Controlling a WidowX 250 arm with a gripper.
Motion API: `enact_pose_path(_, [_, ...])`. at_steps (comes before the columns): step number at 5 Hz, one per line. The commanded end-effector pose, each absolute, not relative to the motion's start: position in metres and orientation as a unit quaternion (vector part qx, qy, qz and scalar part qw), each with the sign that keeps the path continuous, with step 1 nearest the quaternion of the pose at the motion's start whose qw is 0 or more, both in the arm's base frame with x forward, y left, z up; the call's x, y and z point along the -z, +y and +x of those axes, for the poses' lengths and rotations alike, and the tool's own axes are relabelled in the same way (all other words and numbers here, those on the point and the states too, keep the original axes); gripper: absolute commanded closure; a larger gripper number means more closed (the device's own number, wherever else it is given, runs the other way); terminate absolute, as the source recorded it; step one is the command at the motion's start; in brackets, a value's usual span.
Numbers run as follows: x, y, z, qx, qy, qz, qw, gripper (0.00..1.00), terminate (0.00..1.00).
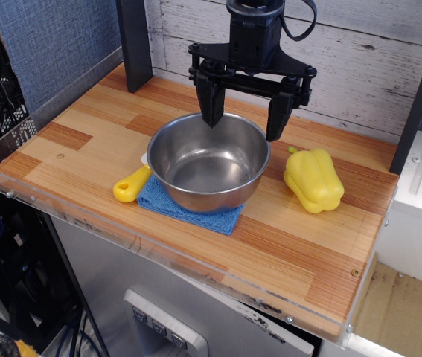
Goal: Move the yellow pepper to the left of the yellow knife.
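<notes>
The yellow pepper (313,179) lies on its side on the wooden table, right of the steel bowl (208,161). The yellow knife (132,184) lies left of the bowl; its yellow handle shows and most of its pale blade is hidden behind the bowl. My gripper (245,123) hangs open and empty above the bowl's back rim, to the upper left of the pepper and apart from it.
The steel bowl sits on a blue cloth (188,208) near the table's front. A dark post (135,44) stands at the back left. A clear plastic rim (84,216) runs along the table's front edge. A plank wall (359,59) is behind.
</notes>
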State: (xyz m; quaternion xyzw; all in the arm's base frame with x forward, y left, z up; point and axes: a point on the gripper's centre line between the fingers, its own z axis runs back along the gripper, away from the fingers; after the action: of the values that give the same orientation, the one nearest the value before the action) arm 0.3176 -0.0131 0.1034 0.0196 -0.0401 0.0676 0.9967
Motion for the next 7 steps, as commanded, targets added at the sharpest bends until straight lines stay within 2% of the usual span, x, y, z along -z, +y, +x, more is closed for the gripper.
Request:
enact_pose_path(1, [-0.103, -0.013, 0.318, -0.068, -0.040, 0.020, 0.997, 0.00, 0.00])
enact_pose_path(2, [-0.100, -0.034, 0.321, -0.067, -0.040, 0.014, 0.997, 0.00, 0.00])
enact_pose_path(4, [-0.111, -0.096, 0.326, -0.070, -0.070, 0.012, 0.995, 0.00, 0.00])
enact_pose_path(5, [-0.106, -0.108, 0.330, -0.083, -0.083, 0.014, 0.993, 0.00, 0.00])
enact_pose_path(7, [-0.081, -0.097, 0.341, -0.118, -0.078, 0.029, 0.990, 0.00, 0.00])
